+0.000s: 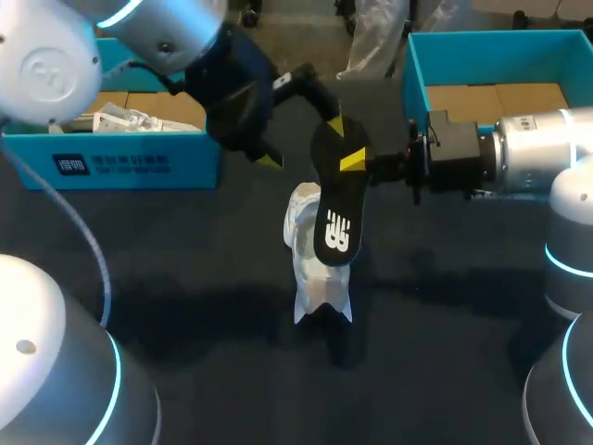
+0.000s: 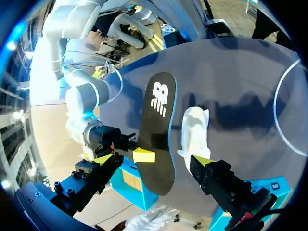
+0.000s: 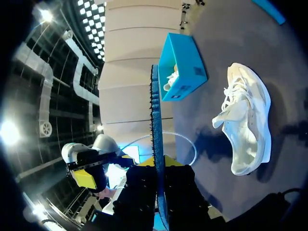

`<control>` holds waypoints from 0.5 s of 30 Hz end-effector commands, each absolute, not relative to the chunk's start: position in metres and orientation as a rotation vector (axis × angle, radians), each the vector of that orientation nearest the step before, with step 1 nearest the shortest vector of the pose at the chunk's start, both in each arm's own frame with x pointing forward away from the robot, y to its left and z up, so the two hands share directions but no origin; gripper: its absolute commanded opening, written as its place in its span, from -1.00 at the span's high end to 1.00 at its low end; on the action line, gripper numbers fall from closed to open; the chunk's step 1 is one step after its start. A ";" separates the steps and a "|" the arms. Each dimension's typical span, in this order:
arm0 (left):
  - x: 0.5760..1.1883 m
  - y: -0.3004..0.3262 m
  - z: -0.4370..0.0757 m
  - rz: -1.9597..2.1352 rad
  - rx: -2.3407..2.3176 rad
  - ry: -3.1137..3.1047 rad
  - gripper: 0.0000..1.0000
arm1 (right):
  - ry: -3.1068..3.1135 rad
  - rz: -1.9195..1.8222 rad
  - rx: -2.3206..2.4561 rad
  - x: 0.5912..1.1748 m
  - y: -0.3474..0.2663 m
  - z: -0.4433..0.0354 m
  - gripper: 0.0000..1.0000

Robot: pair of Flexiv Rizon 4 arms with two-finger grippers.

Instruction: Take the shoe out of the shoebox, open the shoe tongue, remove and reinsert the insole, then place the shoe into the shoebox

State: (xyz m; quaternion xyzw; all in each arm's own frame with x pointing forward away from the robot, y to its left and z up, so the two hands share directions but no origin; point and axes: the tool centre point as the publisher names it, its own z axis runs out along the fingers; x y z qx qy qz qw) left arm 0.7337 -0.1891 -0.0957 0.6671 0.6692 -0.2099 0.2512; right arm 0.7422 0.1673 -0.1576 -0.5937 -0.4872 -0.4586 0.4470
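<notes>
Black insole (image 1: 335,209) hangs just above the shoe (image 1: 313,278), pinched by the right gripper (image 1: 352,163). Left gripper (image 1: 301,144), spread wide, flanks the insole's top. Shoe lies on the table (image 1: 185,278).

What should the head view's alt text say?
The right gripper holds a black insole above a white shoe on a dark table. The left gripper is open by the insole's far end. One blue box stands back left, another blue box back right.
</notes>
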 end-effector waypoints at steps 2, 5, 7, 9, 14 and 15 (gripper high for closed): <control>0.727 -0.178 -0.099 -0.844 1.568 1.571 -1.00 | -1.203 -1.144 -1.477 0.739 0.165 -0.154 1.00; 0.726 -0.176 -0.100 -0.912 1.508 1.527 -1.00 | -1.203 -1.144 -1.481 0.738 0.164 -0.152 1.00; 0.726 -0.174 -0.102 -0.946 1.493 1.503 -1.00 | -1.202 -1.144 -1.484 0.738 0.163 -0.151 1.00; 0.725 -0.173 -0.106 -0.993 1.478 1.466 -1.00 | -1.202 -1.142 -1.488 0.737 0.162 -0.151 1.00; 0.719 -0.168 -0.108 -1.069 1.472 1.328 -1.00 | -1.198 -1.140 -1.493 0.736 0.161 -0.151 1.00; 0.719 -0.167 -0.108 -1.080 1.462 1.313 -1.00 | -1.196 -1.140 -1.494 0.735 0.161 -0.151 1.00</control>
